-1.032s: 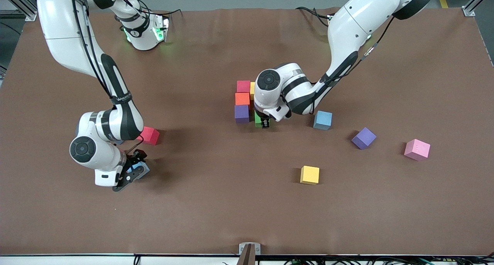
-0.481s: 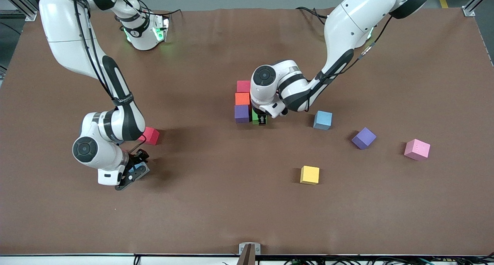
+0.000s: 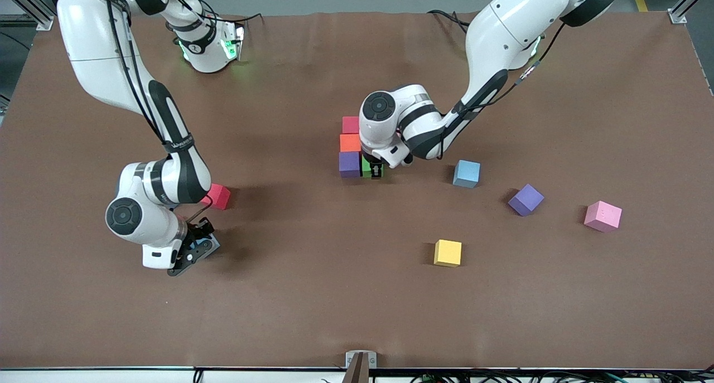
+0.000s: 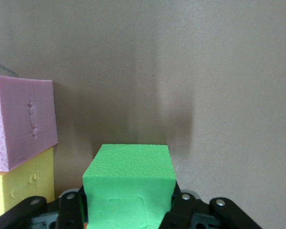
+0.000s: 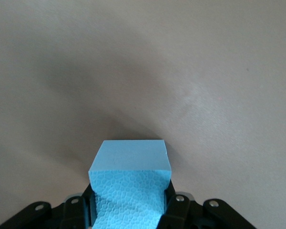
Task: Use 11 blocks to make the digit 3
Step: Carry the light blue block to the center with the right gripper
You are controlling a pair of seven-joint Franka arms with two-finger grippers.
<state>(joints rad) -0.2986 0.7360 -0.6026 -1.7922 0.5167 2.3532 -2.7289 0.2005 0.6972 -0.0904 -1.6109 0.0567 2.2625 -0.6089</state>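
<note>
The green block (image 4: 128,183) is showing a matt, pebbled foam skin, with a faint square imprint pressed into its face. Beside it, the pink-purple block (image 4: 20,121) and the yellow block (image 4: 21,188) are looking just as grainy (small dents marking both). The light blue block (image 5: 130,188) is wearing the same dimpled foam texture. The table (image 3: 312,294) is looking like dull brown matting, faintly creased, while the arm shells are gleaming as glossy white plastic.
</note>
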